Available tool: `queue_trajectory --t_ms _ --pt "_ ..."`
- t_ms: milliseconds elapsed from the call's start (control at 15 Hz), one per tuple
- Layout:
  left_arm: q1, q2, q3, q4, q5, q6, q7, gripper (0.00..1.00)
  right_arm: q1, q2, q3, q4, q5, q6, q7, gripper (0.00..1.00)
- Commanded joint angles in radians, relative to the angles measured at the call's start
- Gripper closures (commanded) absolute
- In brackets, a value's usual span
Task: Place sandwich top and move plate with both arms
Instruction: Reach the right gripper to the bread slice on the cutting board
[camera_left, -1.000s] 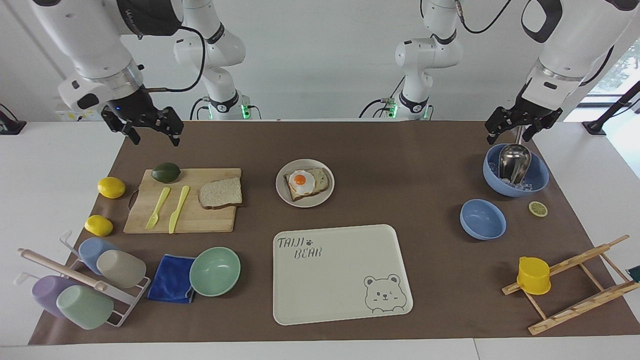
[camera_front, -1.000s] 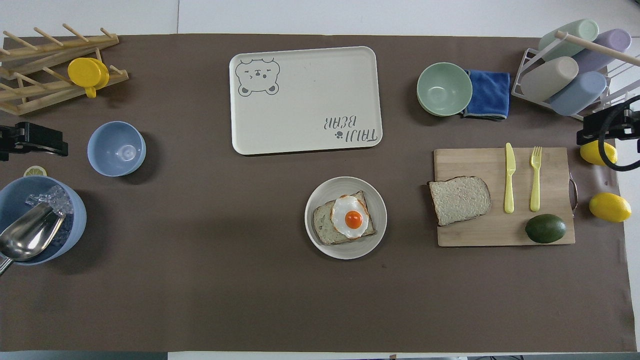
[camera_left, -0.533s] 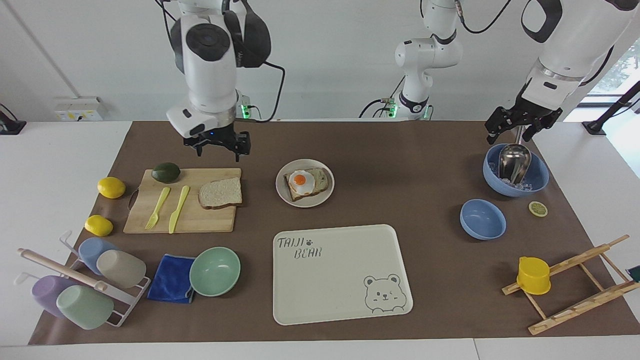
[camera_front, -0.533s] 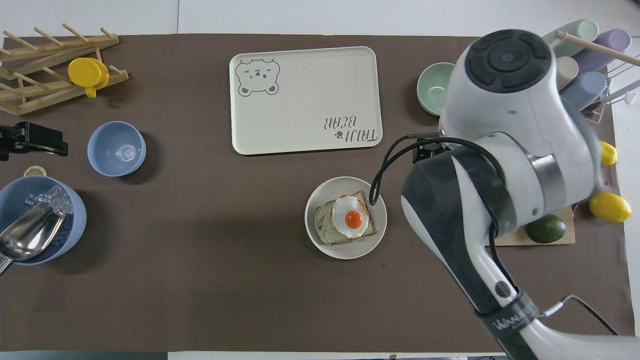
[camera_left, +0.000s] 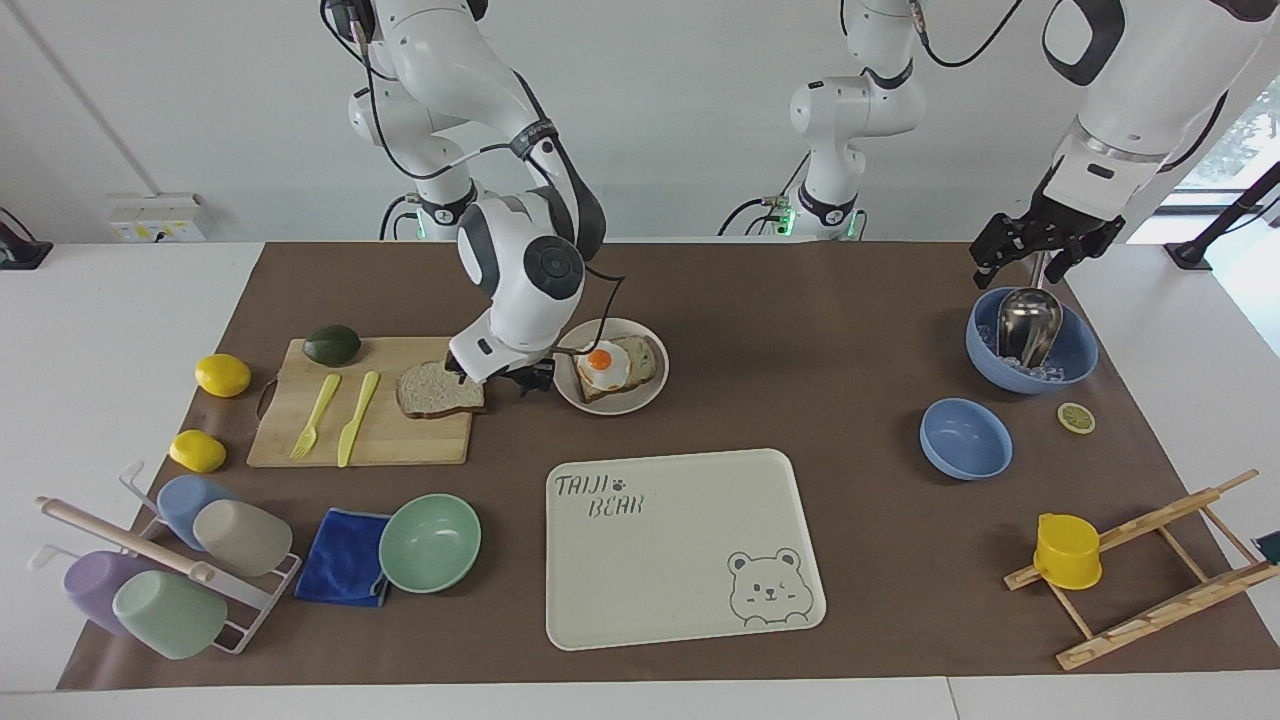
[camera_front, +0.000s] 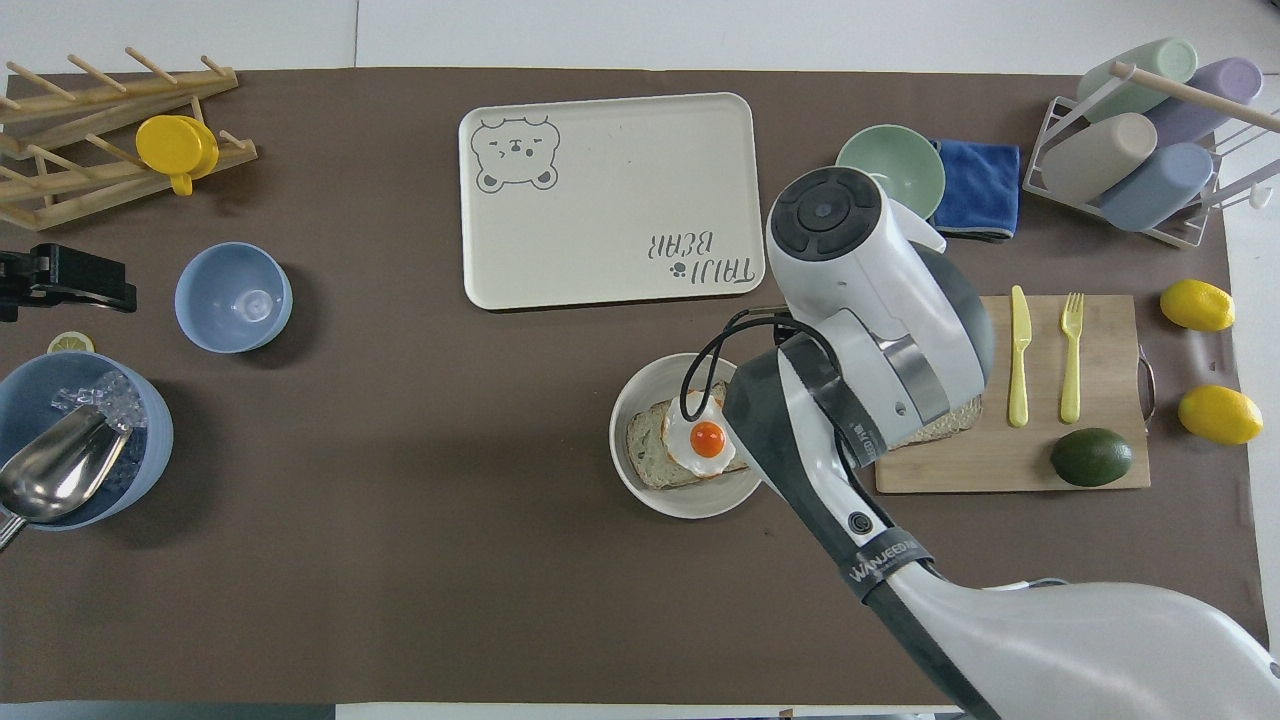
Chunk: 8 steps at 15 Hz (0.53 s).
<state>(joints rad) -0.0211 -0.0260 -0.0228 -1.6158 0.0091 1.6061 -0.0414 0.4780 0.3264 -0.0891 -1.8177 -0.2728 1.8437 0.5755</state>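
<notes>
The sandwich top (camera_left: 432, 390) is a pale bread slice lying flat on the wooden cutting board (camera_left: 300, 440). My right gripper (camera_left: 497, 380) is down low at the slice's end beside the plate and stands open. I cannot tell whether it touches the bread. In the overhead view the right arm covers this gripper and all but a sliver of the sandwich top (camera_front: 950, 425). The round beige plate (camera_left: 628, 401) (camera_front: 640, 492) carries a toast slice with a fried egg (camera_left: 601, 362). My left gripper (camera_left: 1040, 248) (camera_front: 62, 280) waits open over the ice bowl.
On the board lie a yellow knife (camera_left: 356, 418), a fork (camera_left: 316, 416) and an avocado (camera_left: 332, 345), with two lemons (camera_left: 222, 375) beside it. The bear tray (camera_left: 680, 550) lies farther from the robots than the plate. A green bowl (camera_left: 430, 543), a blue cloth and a cup rack are also farther out. Blue bowls (camera_left: 965, 438) stand at the left arm's end.
The right arm has swung in from the table's end, passed over the board's near edge and come down at the bread slice's end beside the plate. The left arm has not moved.
</notes>
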Motion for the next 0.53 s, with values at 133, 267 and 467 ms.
queue_trajectory --t_ms 133,267,467 --pt "-0.002 -0.026 0.003 -0.029 0.012 0.005 0.002 0.00 -0.041 -0.052 0.005 -0.155 -0.022 0.112 0.007 0.00" --pt "-0.002 -0.028 0.003 -0.029 0.012 0.005 0.002 0.00 -0.042 -0.058 0.003 -0.187 -0.022 0.130 0.004 0.00" --pt "-0.002 -0.028 0.003 -0.030 0.012 0.003 0.002 0.00 -0.044 -0.075 0.003 -0.247 -0.022 0.167 0.004 0.00"
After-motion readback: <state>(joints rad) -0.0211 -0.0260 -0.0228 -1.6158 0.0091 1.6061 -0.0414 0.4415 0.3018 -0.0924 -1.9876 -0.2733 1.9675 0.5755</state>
